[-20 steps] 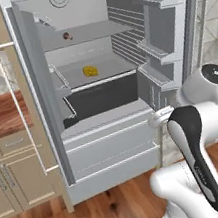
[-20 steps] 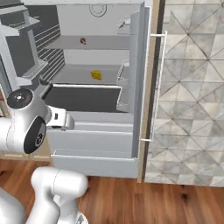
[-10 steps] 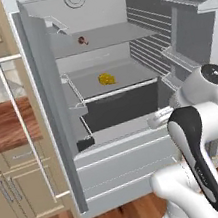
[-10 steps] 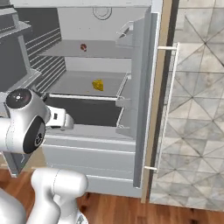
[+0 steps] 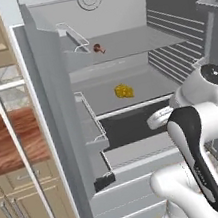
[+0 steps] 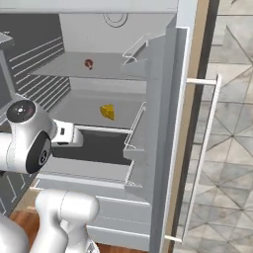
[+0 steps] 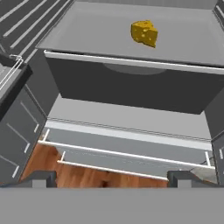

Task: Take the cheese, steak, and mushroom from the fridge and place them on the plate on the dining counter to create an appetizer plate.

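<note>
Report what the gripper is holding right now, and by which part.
Nothing is held. The gripper has its jaws wide open and empty, low in front of the fridge; the cheese sits untouched on its shelf.

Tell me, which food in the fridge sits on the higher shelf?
The mushroom, tiny and brown-red, sits on the upper shelf. The yellow cheese lies one shelf lower.

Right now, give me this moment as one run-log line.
fridge: open | cheese: middle shelf | mushroom: upper shelf | gripper: fingers open, empty, short of cheese

Cream cupboards [image 5: 20,210] sit below a reddish-brown wood bench [image 5: 11,148]; a pale geometric-tiled wall [image 6: 230,148] stands opposite.
</note>
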